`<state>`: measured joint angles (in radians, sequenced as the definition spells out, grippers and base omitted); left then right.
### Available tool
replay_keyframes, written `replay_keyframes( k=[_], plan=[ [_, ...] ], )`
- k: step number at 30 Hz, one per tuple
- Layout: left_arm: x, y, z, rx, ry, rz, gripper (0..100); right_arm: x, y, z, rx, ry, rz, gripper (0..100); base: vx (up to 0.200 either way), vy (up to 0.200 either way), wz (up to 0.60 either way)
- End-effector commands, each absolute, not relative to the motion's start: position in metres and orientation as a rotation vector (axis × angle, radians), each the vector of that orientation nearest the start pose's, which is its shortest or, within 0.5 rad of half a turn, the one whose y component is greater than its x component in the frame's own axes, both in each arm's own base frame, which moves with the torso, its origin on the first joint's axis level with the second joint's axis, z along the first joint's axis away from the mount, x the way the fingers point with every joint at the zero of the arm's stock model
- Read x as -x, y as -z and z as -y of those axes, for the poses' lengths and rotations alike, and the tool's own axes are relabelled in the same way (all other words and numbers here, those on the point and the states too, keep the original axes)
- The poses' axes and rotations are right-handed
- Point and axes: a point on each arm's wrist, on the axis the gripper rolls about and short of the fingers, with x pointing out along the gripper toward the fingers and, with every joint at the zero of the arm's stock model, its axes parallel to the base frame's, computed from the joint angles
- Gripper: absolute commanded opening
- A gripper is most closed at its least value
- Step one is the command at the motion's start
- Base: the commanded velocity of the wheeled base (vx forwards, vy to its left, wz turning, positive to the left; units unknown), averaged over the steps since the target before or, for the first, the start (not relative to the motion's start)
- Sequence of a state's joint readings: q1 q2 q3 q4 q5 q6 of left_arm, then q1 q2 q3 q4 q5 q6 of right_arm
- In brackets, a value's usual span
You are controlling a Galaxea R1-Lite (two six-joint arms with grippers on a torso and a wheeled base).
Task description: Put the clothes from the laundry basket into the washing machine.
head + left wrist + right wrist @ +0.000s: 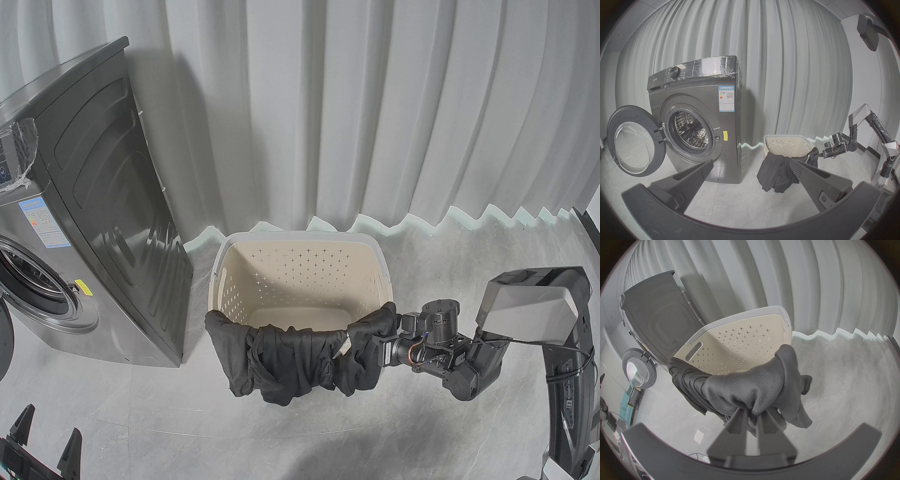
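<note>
At basket (300, 237) rim | right gripper (752, 413) clamped on black garment (284, 362) | left gripper (47, 432) spread

Camera layout: one high view, two wrist views.
Head view: from above, facing forward and down, laundry basket (300, 237) central, washing machine (106, 206) at left edge. Left wrist view: low, well back, over the left tool (750, 164), facing machine front and basket. Right wrist view: close in, past the right tool (752, 415), facing basket interior. Shared by all three: basket, machine, draped clothes (750, 387).
</note>
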<state>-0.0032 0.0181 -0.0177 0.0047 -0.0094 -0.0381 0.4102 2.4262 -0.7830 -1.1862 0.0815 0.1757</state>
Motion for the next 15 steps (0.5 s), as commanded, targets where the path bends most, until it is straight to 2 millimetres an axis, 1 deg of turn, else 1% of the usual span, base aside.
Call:
replay_keyframes(
  k=[1, 5, 12, 15],
  plan=[
    [0.023, -0.076, 0.0, 0.038, 0.012, -0.005, 100, -0.344, 0.029, -0.154, -0.094, -0.452, -0.501, 0, 0.0, 0.0, 0.0],
    [0.023, -0.076, 0.0, 0.038, 0.012, -0.005, 100, -0.331, 0.026, -0.154, -0.098, -0.476, -0.455, 0, 0.0, 0.0, 0.0],
    [0.023, -0.076, 0.0, 0.04, 0.012, -0.005, 100, -0.314, 0.02, -0.147, -0.097, -0.486, -0.436, 0, 0.0, 0.0, 0.0],
    [0.023, -0.076, 0.0, 0.038, 0.012, -0.005, 100, -0.311, 0.019, -0.145, -0.1, -0.487, -0.426, 0, 0.0, 0.0, 0.0]
  ],
)
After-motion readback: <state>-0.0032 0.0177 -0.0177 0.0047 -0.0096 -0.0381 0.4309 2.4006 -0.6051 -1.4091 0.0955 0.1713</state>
